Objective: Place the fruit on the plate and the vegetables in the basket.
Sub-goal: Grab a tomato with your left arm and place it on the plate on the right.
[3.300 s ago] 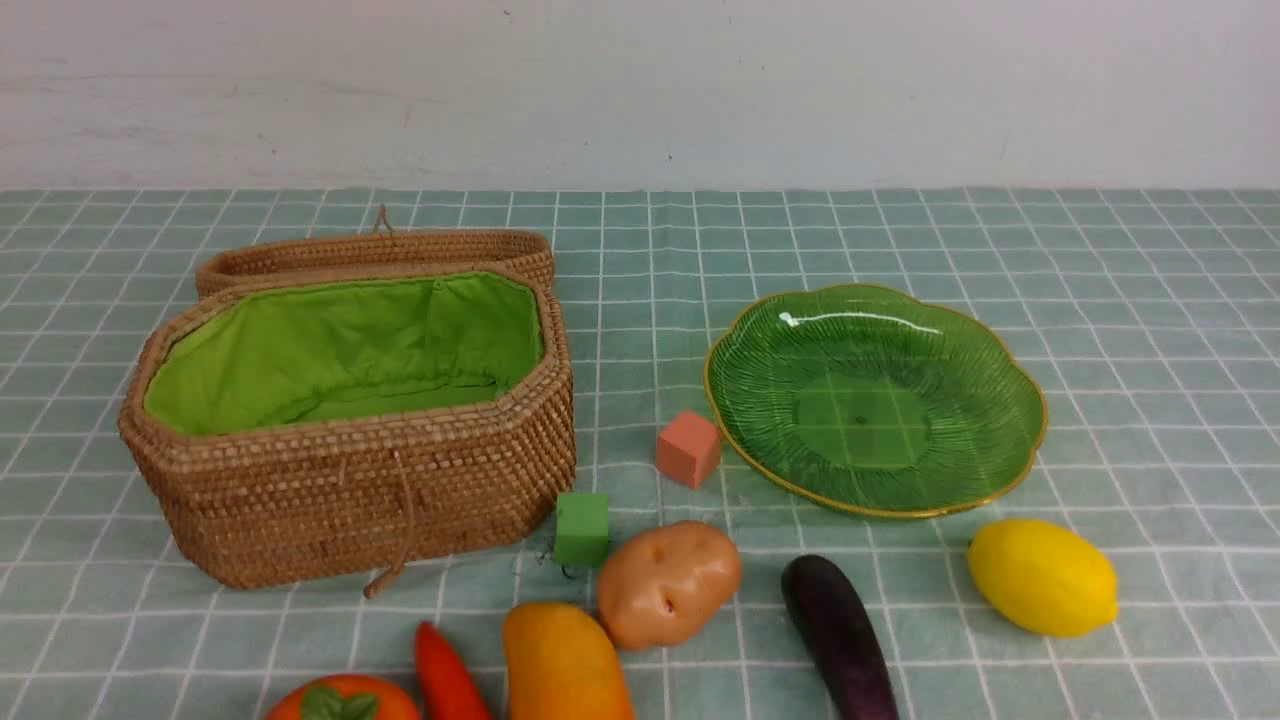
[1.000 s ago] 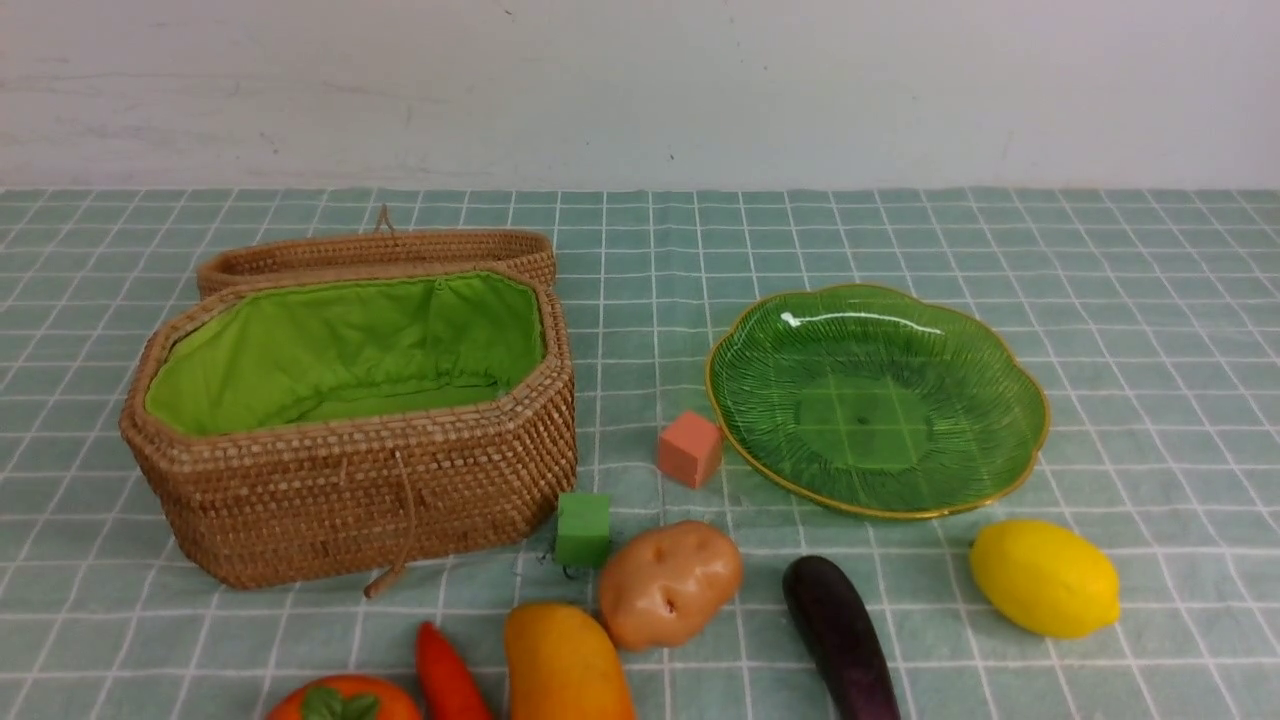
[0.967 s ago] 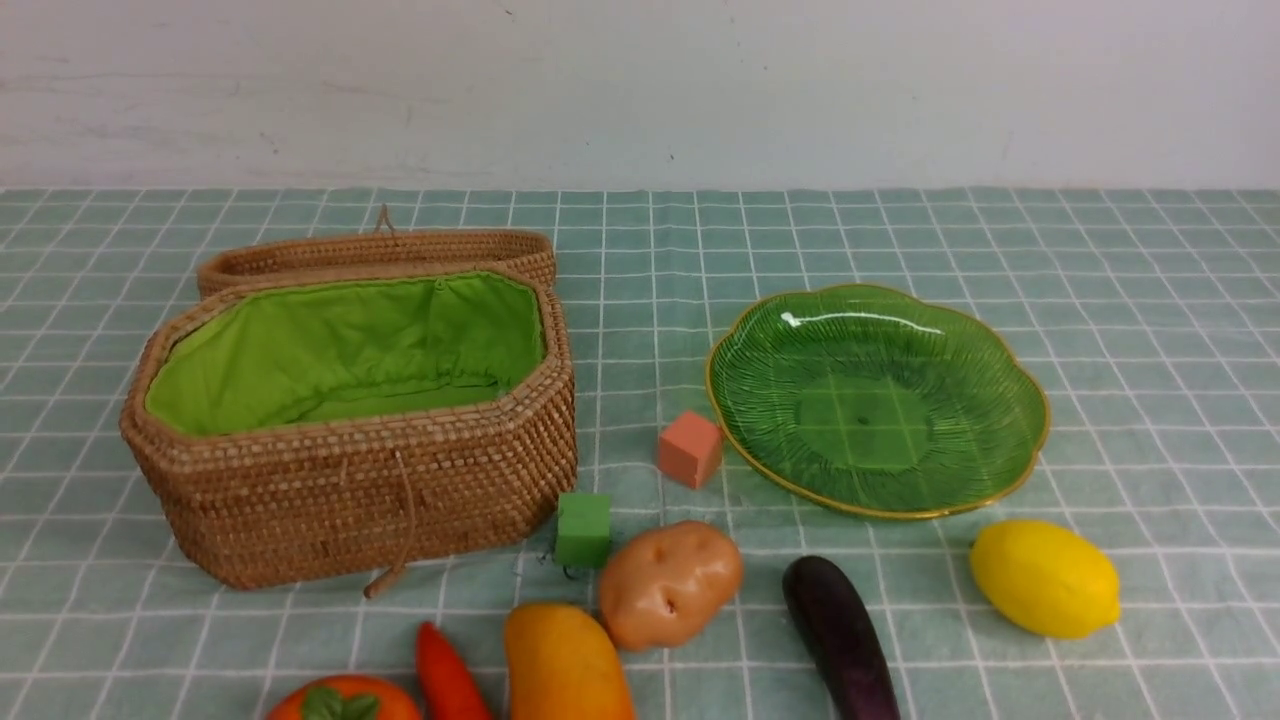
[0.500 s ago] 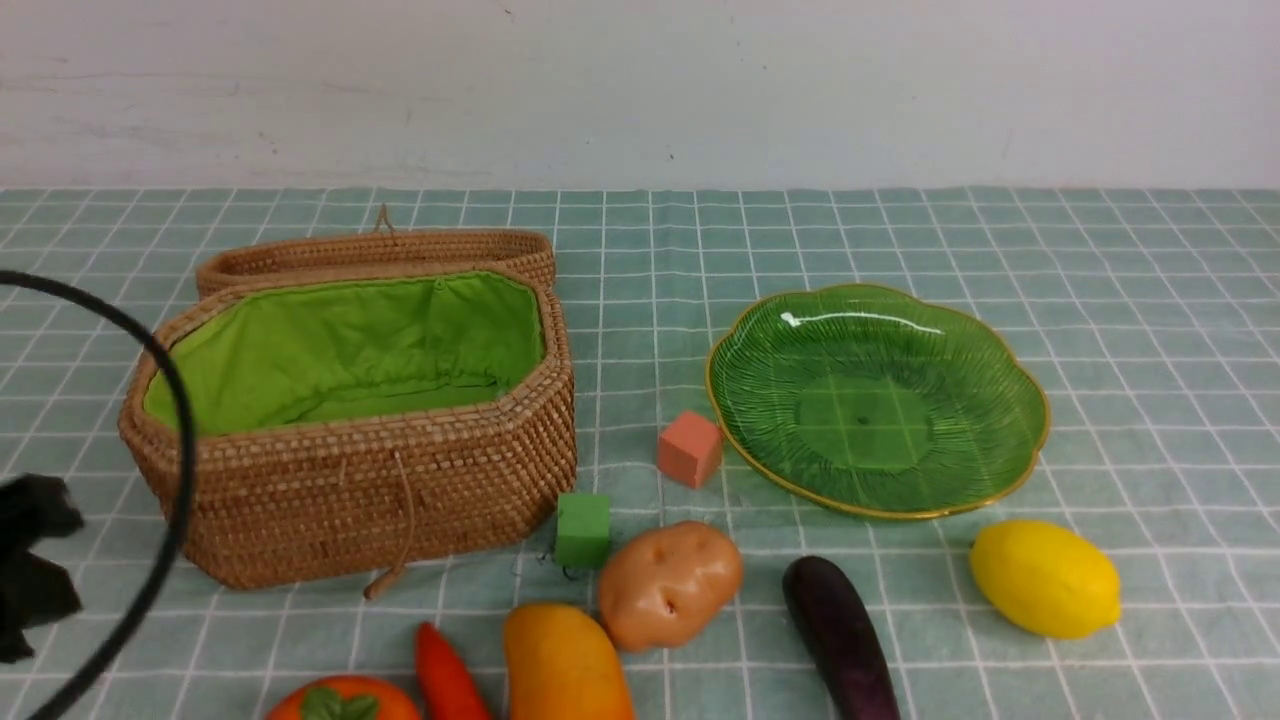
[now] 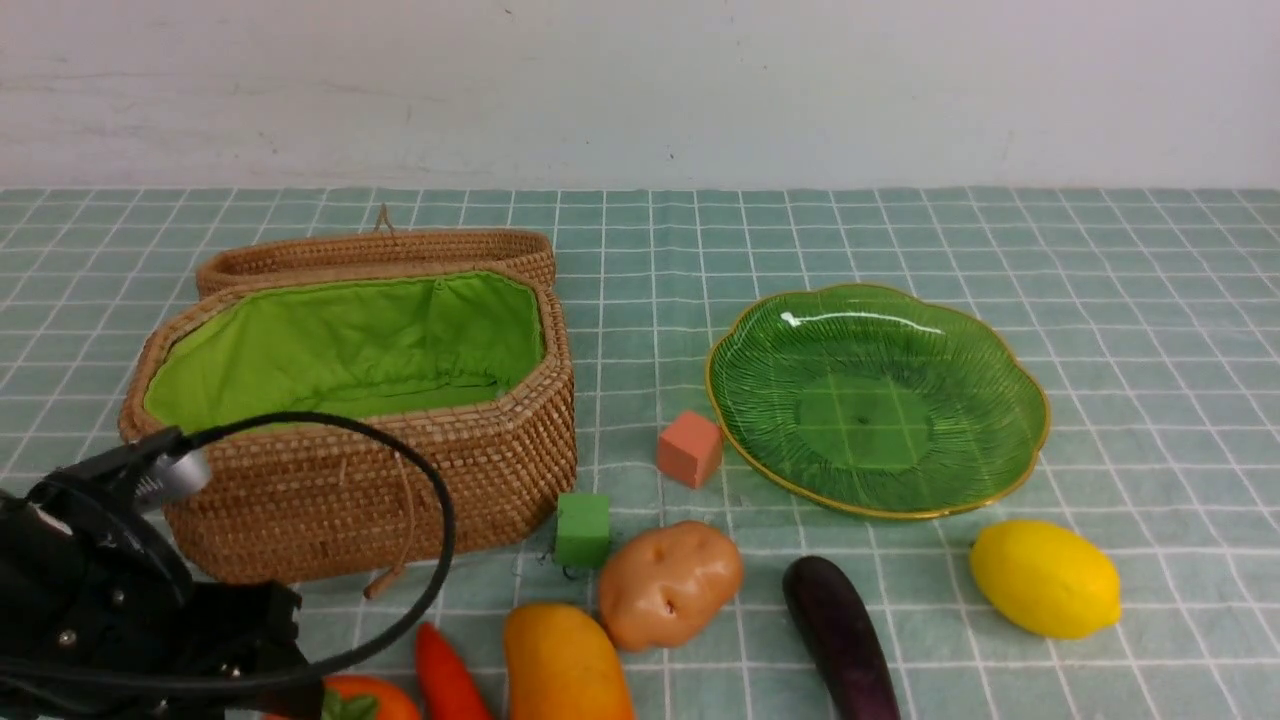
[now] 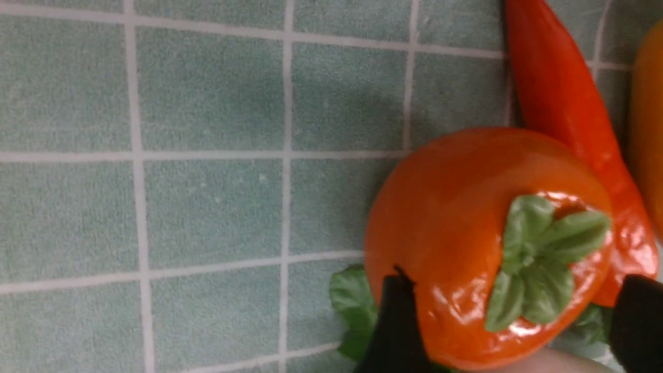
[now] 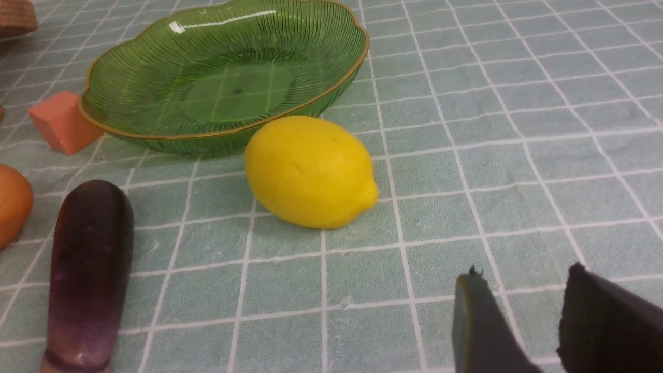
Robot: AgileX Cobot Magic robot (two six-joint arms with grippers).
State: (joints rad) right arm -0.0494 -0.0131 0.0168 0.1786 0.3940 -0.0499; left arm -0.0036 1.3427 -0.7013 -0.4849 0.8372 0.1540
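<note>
- Newly arrived, our left gripper [image 6: 515,311] straddles the persimmon [image 6: 466,207], fingers spread.
- We centre clear of the red pepper [image 6: 559,103], then close.
- Right gripper [image 7: 525,295]: fingers apart, empty.

No legible text, labels, numbers anywhere

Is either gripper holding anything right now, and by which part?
Nothing is held. The left gripper is open, its fingers either side of the persimmon, which sits on the tablecloth. The right gripper is open and empty.
</note>
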